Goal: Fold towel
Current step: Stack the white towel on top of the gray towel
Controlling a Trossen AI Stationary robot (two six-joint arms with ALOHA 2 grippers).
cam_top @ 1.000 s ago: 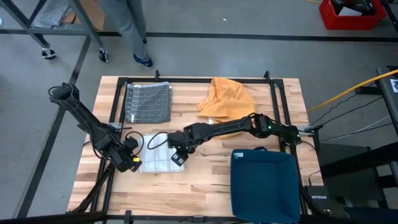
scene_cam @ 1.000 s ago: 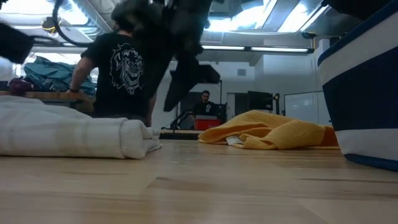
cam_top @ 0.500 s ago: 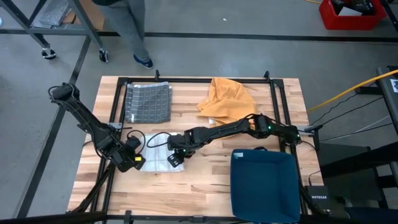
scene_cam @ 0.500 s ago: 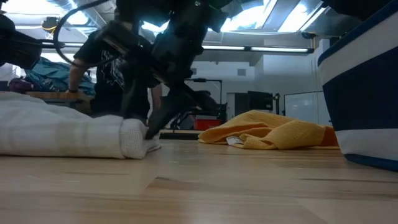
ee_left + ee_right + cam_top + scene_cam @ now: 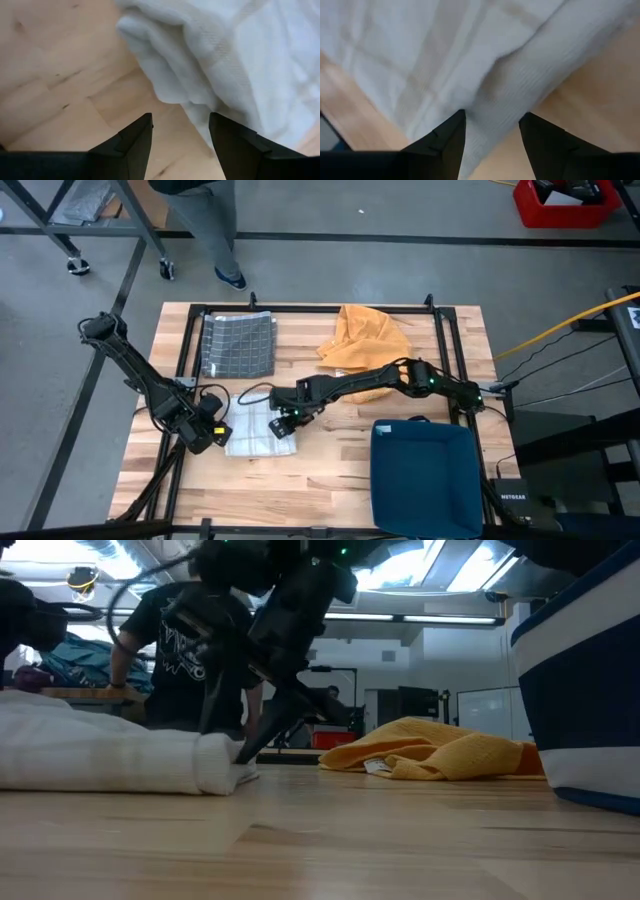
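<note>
Since a second ago your right gripper (image 5: 284, 423) has dropped to the white towel's (image 5: 257, 433) near-centre edge, fingers part open astride a soft ribbed fold without pinching it. Your left gripper (image 5: 214, 432) sits at the opposite edge, fingers spread, holding nothing. That faintly checked, thickly folded cloth lies on the pale wooden table (image 5: 330, 480).

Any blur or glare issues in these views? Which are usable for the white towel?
High view: even light, sharp; folded white cloth towel clear between both hands. Low view: bright ceiling lights glare behind, right hand a dark silhouette, near wooden tabletop soft. Right wrist view: towel smeared, weave barely readable. Left wrist view: towel soft, wood grain readable.
</note>
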